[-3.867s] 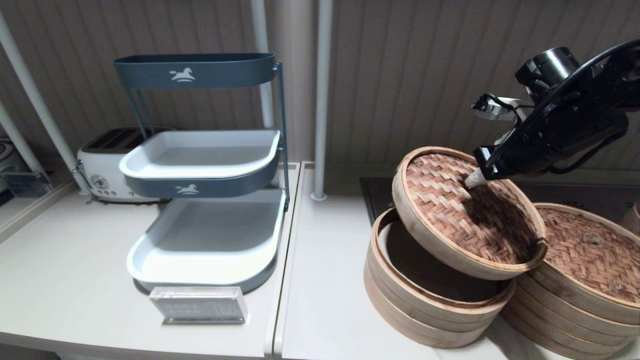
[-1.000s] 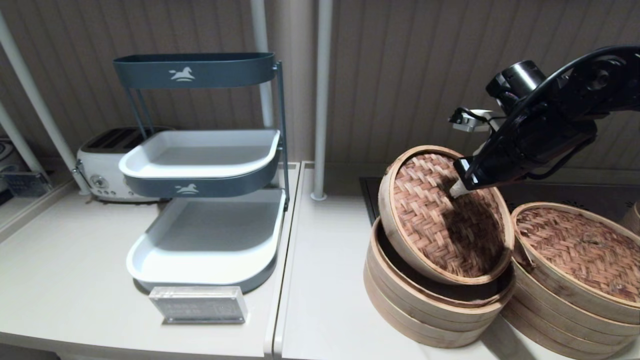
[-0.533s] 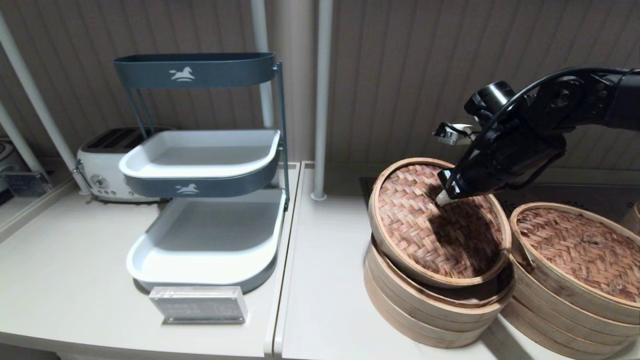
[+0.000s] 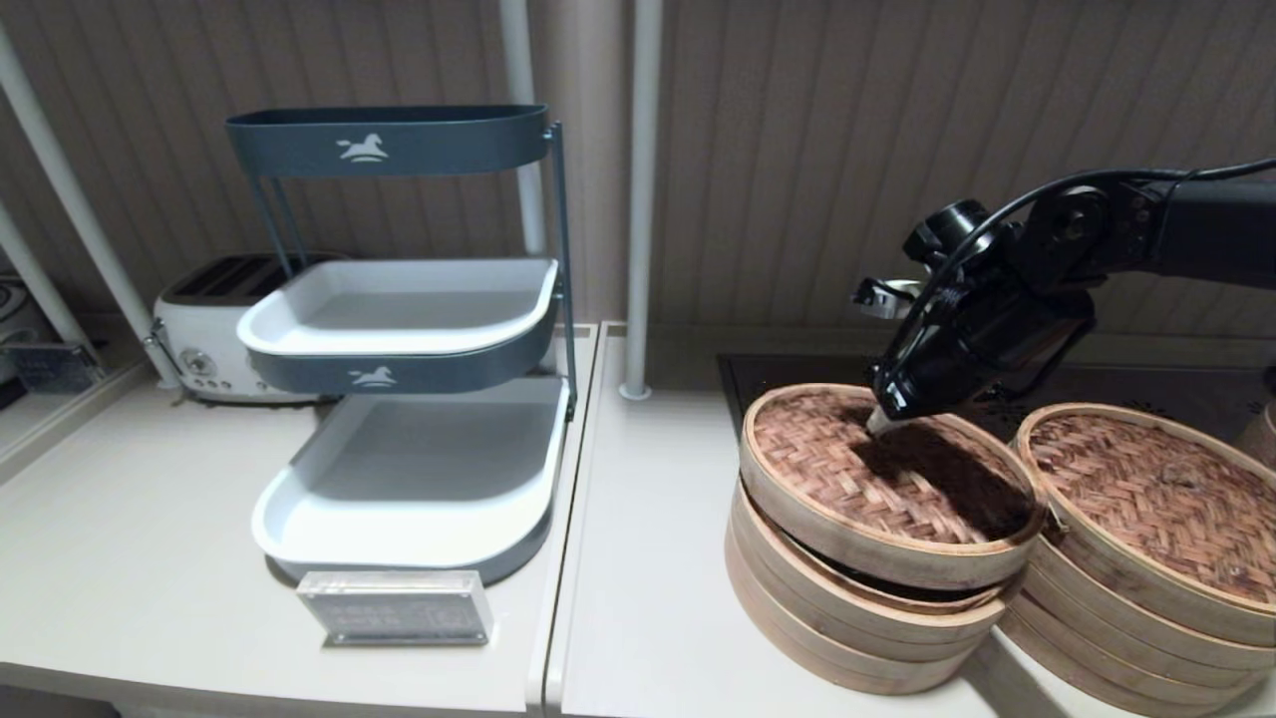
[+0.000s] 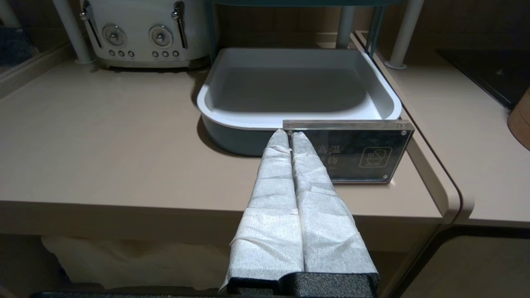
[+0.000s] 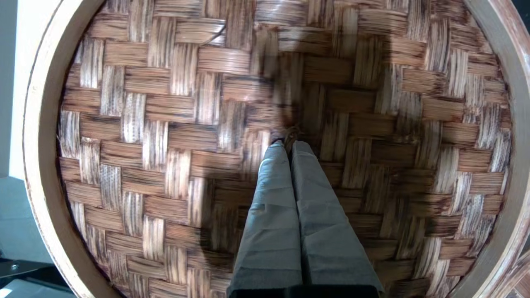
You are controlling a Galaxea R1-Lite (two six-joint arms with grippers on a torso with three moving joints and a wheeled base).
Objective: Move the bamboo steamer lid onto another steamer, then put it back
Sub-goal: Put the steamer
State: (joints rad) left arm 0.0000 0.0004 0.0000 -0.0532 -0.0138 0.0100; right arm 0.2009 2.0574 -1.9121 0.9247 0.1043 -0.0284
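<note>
The right gripper (image 4: 877, 423) bears down on the middle of the bamboo steamer lid (image 4: 877, 479), its wrapped fingers (image 6: 285, 198) pressed together and pinching the small dark loop (image 6: 291, 134) at the lid's centre. The lid sits on the left steamer stack (image 4: 847, 618) but not flush — its near-right edge is raised, leaving a dark gap above the stack's top ring. Just beside it to the right, rims close or touching, stands another steamer (image 4: 1146, 588), its own darker woven lid (image 4: 1156, 499) in place. The left gripper (image 5: 290, 136) hangs low in front of the counter's edge, fingers closed on nothing, near a clear acrylic sign (image 5: 364, 151) and a grey tray (image 5: 298, 89).
</note>
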